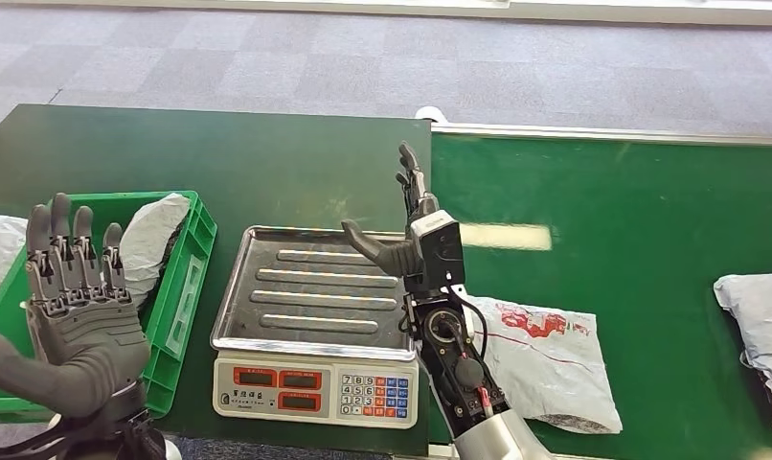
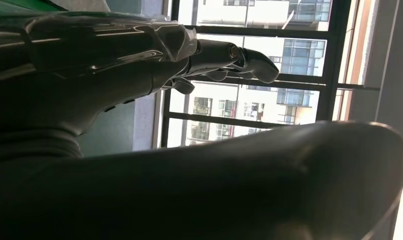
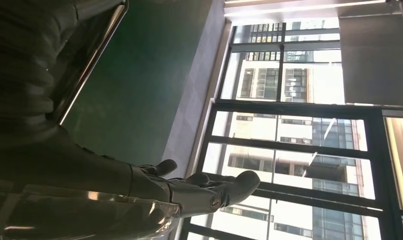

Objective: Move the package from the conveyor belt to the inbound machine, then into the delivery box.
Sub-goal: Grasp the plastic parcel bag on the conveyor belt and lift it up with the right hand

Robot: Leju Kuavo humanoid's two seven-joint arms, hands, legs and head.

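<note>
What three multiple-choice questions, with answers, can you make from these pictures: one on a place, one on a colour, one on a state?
1. Where does the package with red print lie?
A. on the scale tray
B. on the green belt, beside the right arm
C. in the crate

2. What colour is the crate?
A. green
B. blue
C. grey

3. What is on the scale tray?
A. a package
B. the right hand
C. nothing

Answers:
1. B: the package with red print lies flat on the green belt, to the right of the scale.
2. A: the crate is green, with a pale bag in it.
3. C: the ribbed scale tray is bare; the right hand is raised with fingers apart and holds nothing, and the left hand is open too.
</note>
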